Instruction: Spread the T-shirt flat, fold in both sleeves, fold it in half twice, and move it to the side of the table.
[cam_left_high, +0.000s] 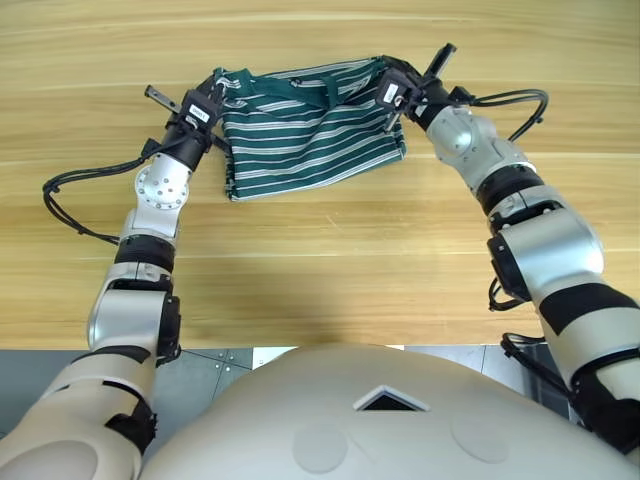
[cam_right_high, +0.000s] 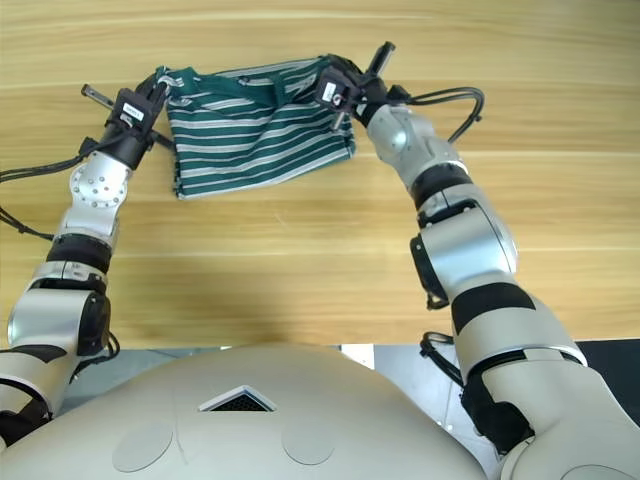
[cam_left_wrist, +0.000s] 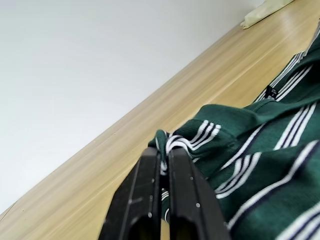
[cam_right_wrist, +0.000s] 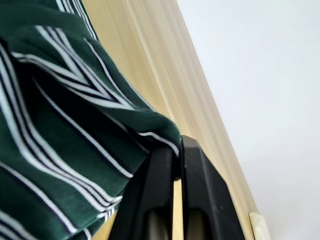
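Observation:
A green T-shirt (cam_left_high: 305, 130) with white stripes lies folded into a rough rectangle on the far half of the wooden table (cam_left_high: 320, 260). My left gripper (cam_left_high: 218, 97) is shut on the T-shirt's far left corner; in the left wrist view its fingers (cam_left_wrist: 150, 185) pinch the striped cloth (cam_left_wrist: 260, 165). At the far right corner my right gripper (cam_left_high: 385, 85) is shut on the fabric too, and the right wrist view has the cloth (cam_right_wrist: 65, 125) caught between the black fingers (cam_right_wrist: 195, 185). The far edge held between both grippers looks lifted slightly.
Black cables (cam_left_high: 80, 195) loop beside my left arm on the table, and another cable (cam_left_high: 515, 100) arcs by the right forearm. Bare wood lies on both sides of the shirt and in front of it. A pale object (cam_left_wrist: 262, 12) rests far off along the table.

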